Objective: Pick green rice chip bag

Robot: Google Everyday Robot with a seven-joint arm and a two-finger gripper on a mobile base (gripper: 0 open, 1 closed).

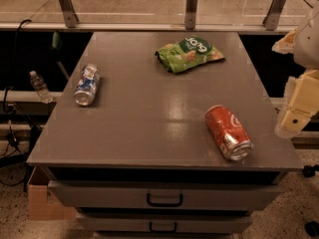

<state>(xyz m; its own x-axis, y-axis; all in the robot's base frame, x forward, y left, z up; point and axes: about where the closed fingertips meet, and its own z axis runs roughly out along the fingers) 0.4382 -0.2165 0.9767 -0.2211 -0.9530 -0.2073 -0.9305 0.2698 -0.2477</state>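
Observation:
The green rice chip bag [189, 54] lies flat on the far middle of the grey table top [149, 113]. It is crinkled light green with a dark green round logo and white lettering. My gripper [295, 114] hangs at the right edge of the view, beside the table's right side and just past the red can. It is well to the right of the bag and nearer than it, touching nothing, and part of it is cut off by the frame edge.
A red can [228, 132] lies on its side at the near right of the table. A blue-and-silver can [87, 84] lies at the left. Drawers [164, 198] are below the table front. A plastic bottle [40, 87] and a cardboard box [42, 203] are off to the left.

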